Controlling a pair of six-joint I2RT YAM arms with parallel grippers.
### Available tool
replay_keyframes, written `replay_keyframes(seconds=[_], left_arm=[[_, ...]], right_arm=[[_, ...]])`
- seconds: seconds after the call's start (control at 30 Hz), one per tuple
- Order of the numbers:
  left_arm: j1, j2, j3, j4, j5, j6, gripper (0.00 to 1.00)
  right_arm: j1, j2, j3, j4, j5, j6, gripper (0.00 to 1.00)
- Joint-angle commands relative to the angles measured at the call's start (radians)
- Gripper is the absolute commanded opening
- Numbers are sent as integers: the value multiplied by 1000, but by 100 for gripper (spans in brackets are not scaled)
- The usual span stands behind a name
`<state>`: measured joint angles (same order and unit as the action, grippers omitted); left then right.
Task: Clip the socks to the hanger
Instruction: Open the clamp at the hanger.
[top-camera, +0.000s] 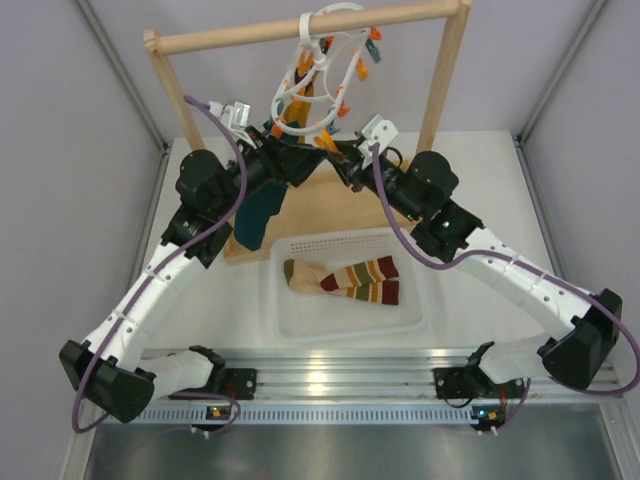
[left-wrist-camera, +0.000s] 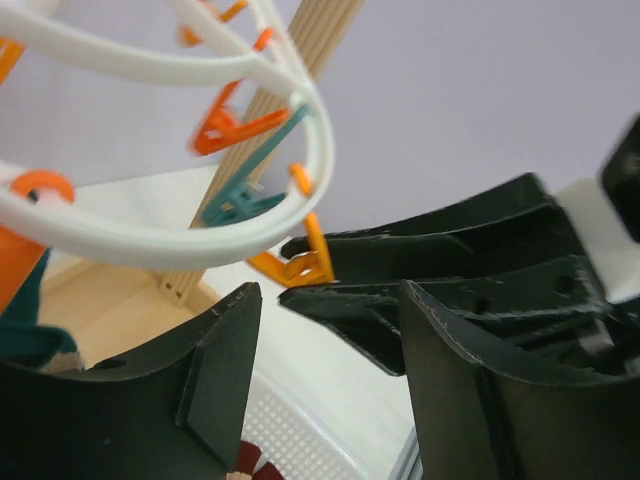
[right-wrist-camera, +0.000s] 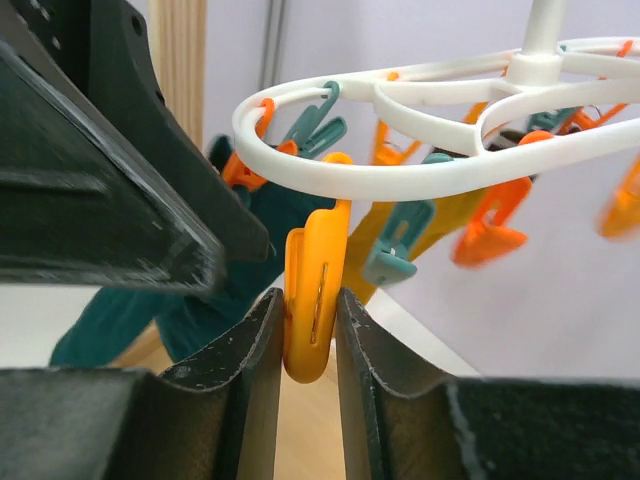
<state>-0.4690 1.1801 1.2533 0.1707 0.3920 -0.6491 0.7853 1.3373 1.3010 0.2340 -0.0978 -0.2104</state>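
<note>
Top external view is showing both arms reaching far across the tabletop (top-camera: 480, 190) and meeting under the hanger (top-camera: 322, 75), which is hanging by its hook from the top bar of the wooden rail frame (top-camera: 300, 32), orange and teal clips dangling all round its white ring. Right wrist view is giving us the close-up: the right gripper (right-wrist-camera: 308, 300) is squeezing one orange clip (right-wrist-camera: 310, 260) between its two fingers, the clip hanging straight down from the near edge of the ring with both pads pressing on its sides. Left wrist view is telling a different story: the left gripper (left-wrist-camera: 330, 290) is standing with its fingers spread apart and nothing between them, just below the ring and facing the right gripper's fingers and that same orange clip. A dark teal sock (top-camera: 260, 215) is hanging down on the left, just beside the left gripper and under the left side of the hanger; its top is hidden behind the gripper, so what is holding it up cannot be told. Nearer in, the striped socks (top-camera: 350, 280), banded in brown, red, cream and olive, are lying flat in the white basket (top-camera: 285, 325) at the middle of the tabletop, well apart from both grippers and from the hanger above. Teal fabric is also showing behind the pinched clip in the right wrist view, though blurred.
</note>
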Motion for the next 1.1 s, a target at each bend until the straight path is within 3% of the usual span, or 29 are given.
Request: replay_keyframes(seconds=[0.0,0.17,0.7,1.07], left_arm=[[-25,-19,-8,-69,-129,34,61],[-34,-25,-11,-80,-180,-7,61],[-31,27,-26,122,-145,-308,66],[-33,76,-5,200,-150,-351,67]], right_arm=[[78,-43,-22,-42,134,-134,0],[120,-38,-23,-4,211,-192,0],[120,-9,-28,80,175,-256,0],[121,-30,-66,106,132,-277,0]])
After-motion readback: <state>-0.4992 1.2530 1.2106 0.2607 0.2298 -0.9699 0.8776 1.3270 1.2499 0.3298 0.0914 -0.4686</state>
